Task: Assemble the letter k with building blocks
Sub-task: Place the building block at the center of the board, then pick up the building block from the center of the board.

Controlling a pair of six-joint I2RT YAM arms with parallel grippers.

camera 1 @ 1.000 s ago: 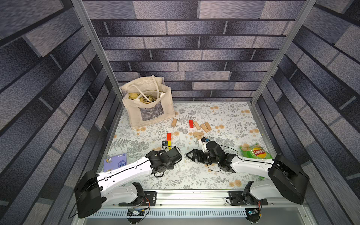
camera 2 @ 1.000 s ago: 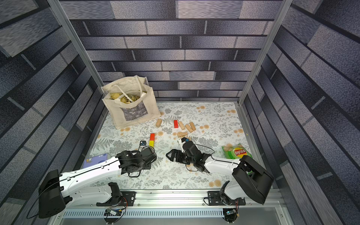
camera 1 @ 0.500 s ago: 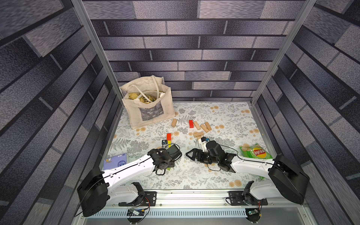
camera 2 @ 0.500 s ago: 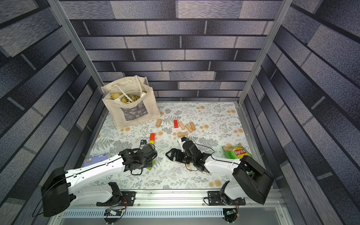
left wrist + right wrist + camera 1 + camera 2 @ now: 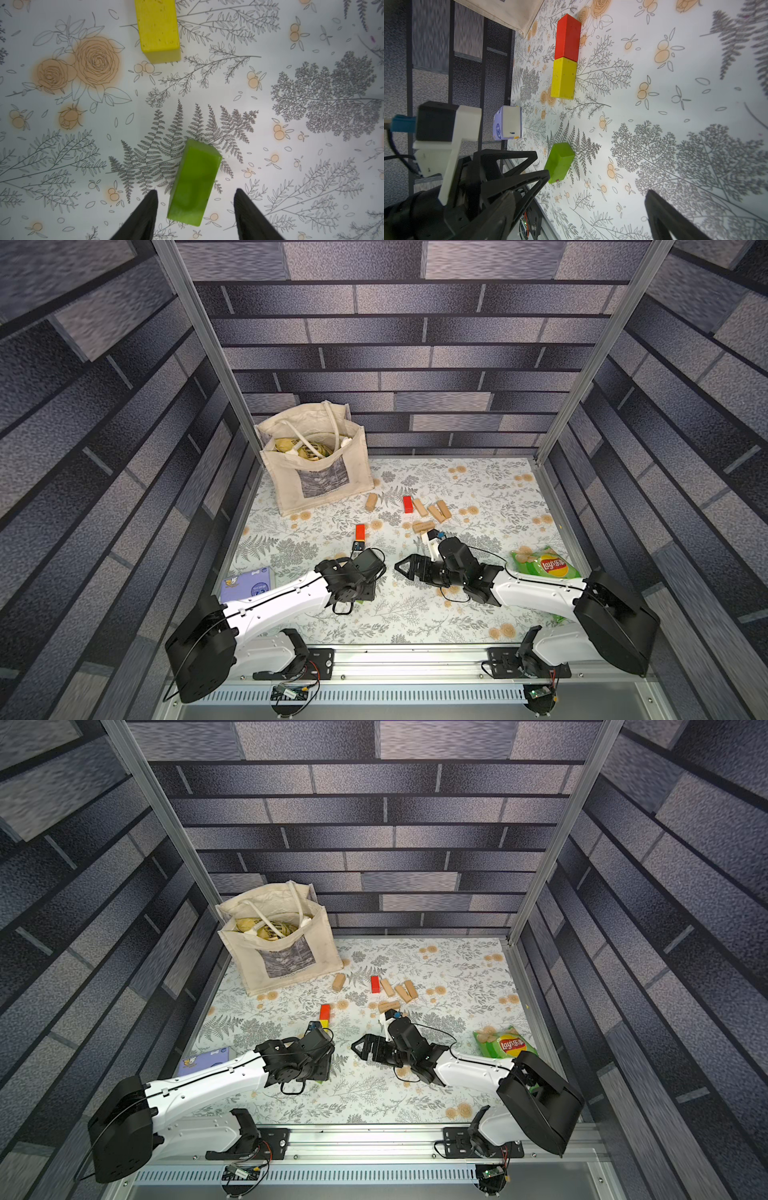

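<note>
A red block (image 5: 568,37) and a yellow block (image 5: 563,78) lie end to end in a line on the flowered table. A green block (image 5: 193,182) lies flat a little nearer than the yellow block (image 5: 158,31), apart from it and slightly skewed. My left gripper (image 5: 196,190) is open astride the green block, with a gap at each finger. In both top views the left wrist (image 5: 353,576) covers most of this block. My right gripper (image 5: 401,568) is open and empty, pointing toward the left one. A second red block (image 5: 407,504) and several plain wood blocks (image 5: 436,512) lie farther back.
A canvas tote bag (image 5: 316,464) stands at the back left. A green crisp packet (image 5: 540,566) lies beside the right arm. A purple tissue pack (image 5: 249,585) sits at the left edge near the left arm. One plain block (image 5: 371,502) lies next to the bag.
My left jaws have opened and let go of the green block, which now rests on the table. The right arm has not moved.
</note>
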